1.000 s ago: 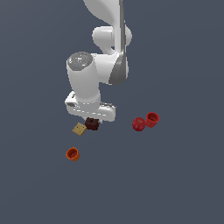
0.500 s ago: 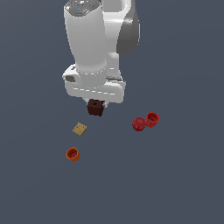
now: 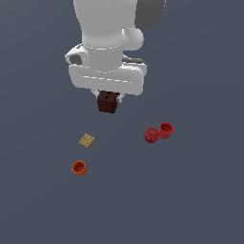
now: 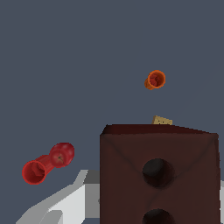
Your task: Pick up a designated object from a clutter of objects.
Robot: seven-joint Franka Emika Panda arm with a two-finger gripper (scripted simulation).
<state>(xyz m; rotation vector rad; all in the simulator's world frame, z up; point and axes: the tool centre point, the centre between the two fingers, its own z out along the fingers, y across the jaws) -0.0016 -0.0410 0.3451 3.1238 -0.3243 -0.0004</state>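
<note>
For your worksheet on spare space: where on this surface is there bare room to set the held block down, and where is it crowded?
Bare: the wide stretch between the tan cracker and the red ball, and the surface past either group. Crowded: ball against red cup; cracker near orange cup. The gripper holds the brown block aloft.

A flat, matte table of dark slate blue-grey fills the exterior view from border to border, uniform in tone and unmarked. In the wrist view the same plain surface forms the whole background.
</note>
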